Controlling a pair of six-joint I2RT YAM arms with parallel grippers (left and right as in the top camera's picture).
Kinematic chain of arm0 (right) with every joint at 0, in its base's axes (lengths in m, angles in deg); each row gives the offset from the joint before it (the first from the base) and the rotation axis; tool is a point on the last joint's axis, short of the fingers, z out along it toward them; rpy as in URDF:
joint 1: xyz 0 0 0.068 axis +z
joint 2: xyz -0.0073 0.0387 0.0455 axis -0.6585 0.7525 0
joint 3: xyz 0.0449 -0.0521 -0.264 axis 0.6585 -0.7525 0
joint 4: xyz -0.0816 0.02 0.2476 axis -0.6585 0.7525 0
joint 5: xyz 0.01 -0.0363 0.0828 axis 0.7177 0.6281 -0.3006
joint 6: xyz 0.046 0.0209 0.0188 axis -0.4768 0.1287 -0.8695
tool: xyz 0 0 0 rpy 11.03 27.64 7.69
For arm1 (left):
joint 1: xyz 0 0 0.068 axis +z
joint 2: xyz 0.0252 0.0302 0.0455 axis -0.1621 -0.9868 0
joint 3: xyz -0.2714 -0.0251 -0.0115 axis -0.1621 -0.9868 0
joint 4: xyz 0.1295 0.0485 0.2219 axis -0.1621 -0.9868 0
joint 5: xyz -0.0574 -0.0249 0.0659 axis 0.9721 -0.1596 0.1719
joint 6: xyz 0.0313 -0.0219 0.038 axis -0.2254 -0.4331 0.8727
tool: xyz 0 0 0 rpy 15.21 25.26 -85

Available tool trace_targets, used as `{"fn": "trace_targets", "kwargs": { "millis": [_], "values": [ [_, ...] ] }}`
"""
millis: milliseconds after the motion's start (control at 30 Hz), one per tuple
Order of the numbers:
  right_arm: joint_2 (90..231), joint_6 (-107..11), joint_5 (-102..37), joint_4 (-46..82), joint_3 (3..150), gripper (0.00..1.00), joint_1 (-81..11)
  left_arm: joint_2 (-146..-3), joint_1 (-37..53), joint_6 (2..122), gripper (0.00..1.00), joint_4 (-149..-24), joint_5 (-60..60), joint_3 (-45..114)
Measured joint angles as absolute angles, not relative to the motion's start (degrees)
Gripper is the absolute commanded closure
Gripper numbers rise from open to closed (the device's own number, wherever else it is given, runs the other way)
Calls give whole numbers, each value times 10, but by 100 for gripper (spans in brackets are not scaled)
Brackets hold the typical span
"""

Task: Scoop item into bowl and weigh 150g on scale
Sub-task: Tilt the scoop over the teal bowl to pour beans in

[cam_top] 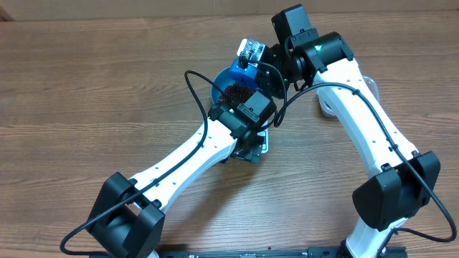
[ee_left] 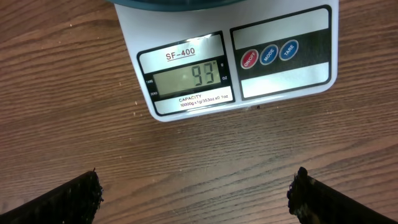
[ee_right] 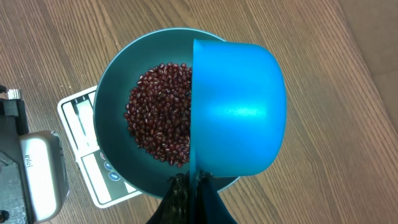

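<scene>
Now the right gripper (ee_right: 189,196) grips a small blue plastic scoop (ee_right: 239,112), tipped over the big round blue bowl (ee_right: 112,99). Tiny dark red beans (ee_right: 158,115) lie in that bowl, which sits on the white square scale (ee_left: 239,62). The left gripper (ee_left: 196,190) hangs wide open nearby.

white arm links (cam_top: 190,154), black joints (cam_top: 125,218), looping black cables (cam_top: 188,74)

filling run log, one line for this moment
left end effector open, by white square scale | right end effector shut on blue scoop over round blue bowl
</scene>
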State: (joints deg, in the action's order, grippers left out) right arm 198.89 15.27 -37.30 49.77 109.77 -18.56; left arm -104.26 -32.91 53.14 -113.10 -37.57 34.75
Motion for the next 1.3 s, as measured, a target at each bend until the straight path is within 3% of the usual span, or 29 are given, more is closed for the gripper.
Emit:
{"fn": "trace_targets", "kwargs": {
  "millis": [467,1100,1300],
  "values": [
    [1989,114,-374,483,1098,96,-190,-1043,-329,532,0,-1131,-376,347],
    [1989,-291,-406,438,1098,96,-278,-1043,-329,531,0,-1131,-376,347],
    [1989,-356,-406,441,1098,96,-331,-1043,-329,531,0,-1131,-376,347]
  ]
}}
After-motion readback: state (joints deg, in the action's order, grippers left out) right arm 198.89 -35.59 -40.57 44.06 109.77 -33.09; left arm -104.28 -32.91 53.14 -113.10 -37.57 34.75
